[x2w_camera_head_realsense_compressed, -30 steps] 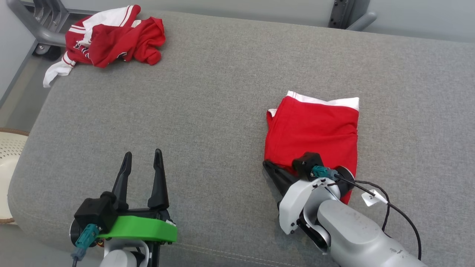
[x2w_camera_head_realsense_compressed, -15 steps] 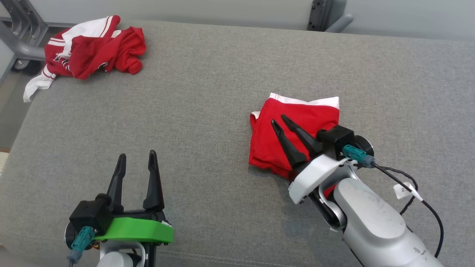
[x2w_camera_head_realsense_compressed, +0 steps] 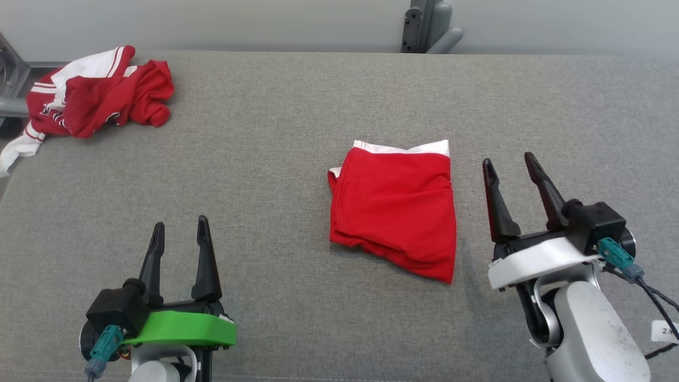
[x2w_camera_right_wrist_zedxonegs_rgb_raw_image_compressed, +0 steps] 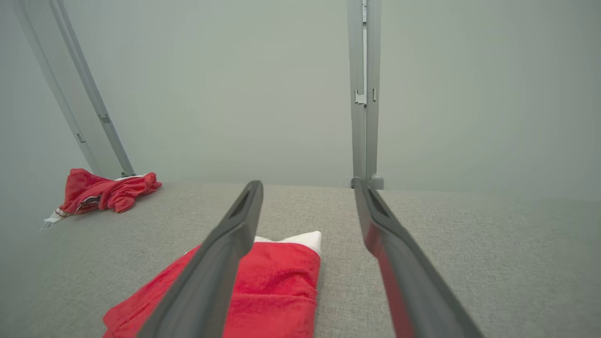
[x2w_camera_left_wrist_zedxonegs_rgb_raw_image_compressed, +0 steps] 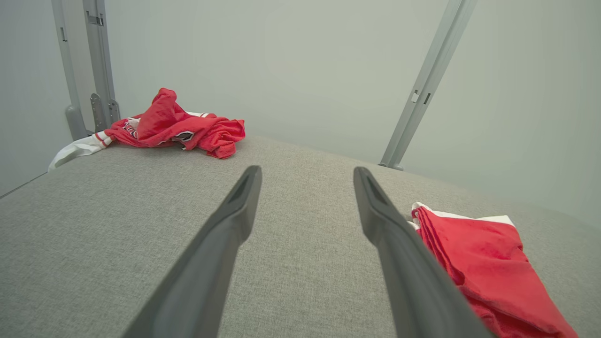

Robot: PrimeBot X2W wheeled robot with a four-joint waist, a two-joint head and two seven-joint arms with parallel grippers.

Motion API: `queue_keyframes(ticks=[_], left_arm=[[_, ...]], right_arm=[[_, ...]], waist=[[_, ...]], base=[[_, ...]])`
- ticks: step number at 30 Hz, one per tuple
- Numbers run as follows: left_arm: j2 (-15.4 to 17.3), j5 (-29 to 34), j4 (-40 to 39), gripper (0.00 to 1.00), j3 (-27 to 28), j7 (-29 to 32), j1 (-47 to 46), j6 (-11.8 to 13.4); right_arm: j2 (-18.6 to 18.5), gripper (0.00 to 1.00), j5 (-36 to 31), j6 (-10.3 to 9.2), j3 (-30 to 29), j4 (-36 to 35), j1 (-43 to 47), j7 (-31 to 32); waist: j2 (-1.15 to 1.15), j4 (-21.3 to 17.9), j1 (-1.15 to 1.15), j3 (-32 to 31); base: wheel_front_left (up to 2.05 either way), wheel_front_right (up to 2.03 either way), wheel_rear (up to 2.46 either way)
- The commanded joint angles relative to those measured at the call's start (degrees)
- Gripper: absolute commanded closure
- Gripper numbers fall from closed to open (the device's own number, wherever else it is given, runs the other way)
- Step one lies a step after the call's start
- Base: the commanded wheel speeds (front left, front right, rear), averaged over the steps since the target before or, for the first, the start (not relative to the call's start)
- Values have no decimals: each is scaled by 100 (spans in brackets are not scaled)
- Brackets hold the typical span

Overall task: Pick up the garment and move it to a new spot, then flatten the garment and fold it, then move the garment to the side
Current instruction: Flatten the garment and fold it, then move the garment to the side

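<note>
Folded garment (x2w_camera_head_realsense_compressed: 395, 209) lay flat on the grey cushion (x2w_camera_head_realsense_compressed: 297, 132), both grippers empty.
It sat just off centre toward 3 o'clock, its white band at the 12 o'clock edge. The right gripper (x2w_camera_head_realsense_compressed: 506, 159) stood clear of it at its 3 o'clock, jaws wide. The left gripper (x2w_camera_head_realsense_compressed: 180, 222) was at its 8 o'clock, jaws equally wide. A crumpled red-and-white piece (x2w_camera_head_realsense_compressed: 95, 98), possibly a jersey, lay at the 10 o'clock corner.

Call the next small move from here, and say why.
Probably bring the right gripper down and back to the folded garment, to move it to the side. The folded garment lies flat and free beside the right gripper, both grippers stand open and empty, and this piece is still near the middle, not yet moved to the side.
</note>
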Motion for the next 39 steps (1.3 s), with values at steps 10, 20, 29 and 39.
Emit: queue_keyframes(ticks=[10,20,29,39], left_arm=[[12,177,42,0,156,-14,190,20],[12,165,93,0,172,-14,249,43],[12,122,159,0,133,-14,145,18],[12,48,138,0,6,-14,29,73]], right_arm=[[112,0,-1,-2,-660,-667,865,-21],[111,0,85,-2,-616,-759,1179,-21],[112,0,87,-3,-571,-661,1088,-21],[-78,0,58,-3,-301,76,329,1147]], waist=[[0,-201,0,-66],[0,-279,0,-105],[0,-265,0,-71],[0,-94,0,107]], base=[[0,0,0],[0,0,0],[0,0,0],[0,0,0]])
